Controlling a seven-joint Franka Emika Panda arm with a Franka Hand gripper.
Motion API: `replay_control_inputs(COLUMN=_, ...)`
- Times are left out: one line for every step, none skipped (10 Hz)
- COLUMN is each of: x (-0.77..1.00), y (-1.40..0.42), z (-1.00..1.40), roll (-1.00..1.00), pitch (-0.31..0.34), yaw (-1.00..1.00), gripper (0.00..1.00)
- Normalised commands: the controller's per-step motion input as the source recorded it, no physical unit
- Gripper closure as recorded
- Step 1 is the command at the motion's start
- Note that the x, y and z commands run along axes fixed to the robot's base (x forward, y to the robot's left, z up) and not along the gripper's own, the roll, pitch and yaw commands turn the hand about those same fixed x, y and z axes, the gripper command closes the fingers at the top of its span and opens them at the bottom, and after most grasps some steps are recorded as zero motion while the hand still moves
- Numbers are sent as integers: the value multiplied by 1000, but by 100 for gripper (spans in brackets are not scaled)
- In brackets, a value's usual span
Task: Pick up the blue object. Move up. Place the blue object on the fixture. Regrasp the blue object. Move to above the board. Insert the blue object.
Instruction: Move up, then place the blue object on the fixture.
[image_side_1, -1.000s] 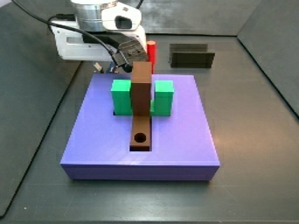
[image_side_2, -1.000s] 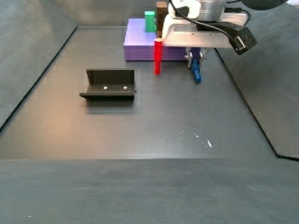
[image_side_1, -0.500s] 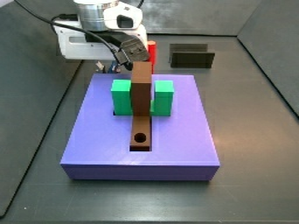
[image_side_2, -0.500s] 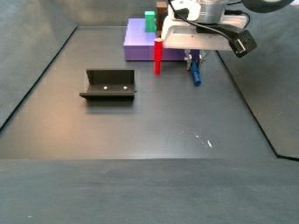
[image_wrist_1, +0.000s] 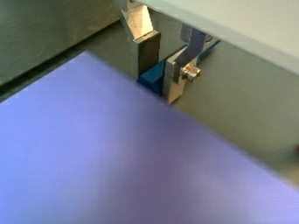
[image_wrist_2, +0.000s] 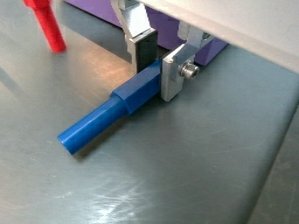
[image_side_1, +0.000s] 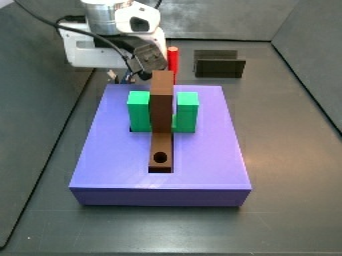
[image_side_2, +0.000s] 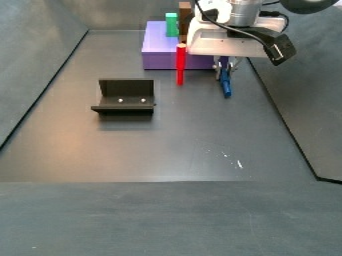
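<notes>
Straddling the blue object (image_wrist_2: 114, 112), the gripper (image_wrist_2: 160, 66) sits low at the floor beside the board (image_side_2: 163, 46), in the upper right of a side view (image_side_2: 222, 66). In a wrist view the silver fingers (image_wrist_2: 177, 68) flank the thicker end of the peg, the jaws set on either side of it and apparently pinching it, though whether the pads truly press the blue surface cannot be told for certain.

The blue object lies flat on the dark floor (image_side_2: 174, 140), just off the edge of the board, near the upright red peg (image_side_2: 179, 59). It is a short bright-blue rod of two sections: a squarish, thicker block end between the fingers and a rounder, slimmer shaft with a flat circular tip pointing away from the gripper. Its surface looks smooth and slightly glossy.

The grip is near one end, not the middle, so in my judgement the long free shaft could droop or swing as the piece is raised, and a slick surface may let it twist between the pads. The board edge is close behind the fingers; a lift that drifts that way could knock the peg against it. The red peg stands near enough to be toppled by a careless sideways move. The fixture (image_side_2: 123, 96) lies well apart, at middle left.
</notes>
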Motion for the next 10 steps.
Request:
replay_control_inputs(x=0, y=0, z=833, roll=0, pitch=0, yaw=0, gripper=100)
replay_control_inputs(x=17, y=88, z=806, roll=8, pitch=8, yaw=54, gripper=100)
replay_control_inputs(x=-20, y=52, z=555, roll=-29, pitch=65, yaw=44, gripper=100)
replay_control_inputs(x=10, y=12, z=287, roll=-87, pitch=66, yaw=28, gripper=100)
replay_control_inputs(x=0, y=17, z=0, roll=0, pitch=0, yaw=0, gripper=100)
replay_control_inputs(x=0, y=23, z=0, roll=0, pitch=0, yaw=0, gripper=100)
replay_control_inputs(x=0, y=31, z=0, roll=0, pitch=0, yaw=0, gripper=100)
replay_control_inputs(x=0, y=31, z=0, roll=0, pitch=0, yaw=0, gripper=100)
replay_control_inputs(x=0, y=34, z=0, roll=0, pitch=0, yaw=0, gripper=100)
replay_control_inputs(x=0, y=37, z=0, roll=0, pitch=0, yaw=0, gripper=100)
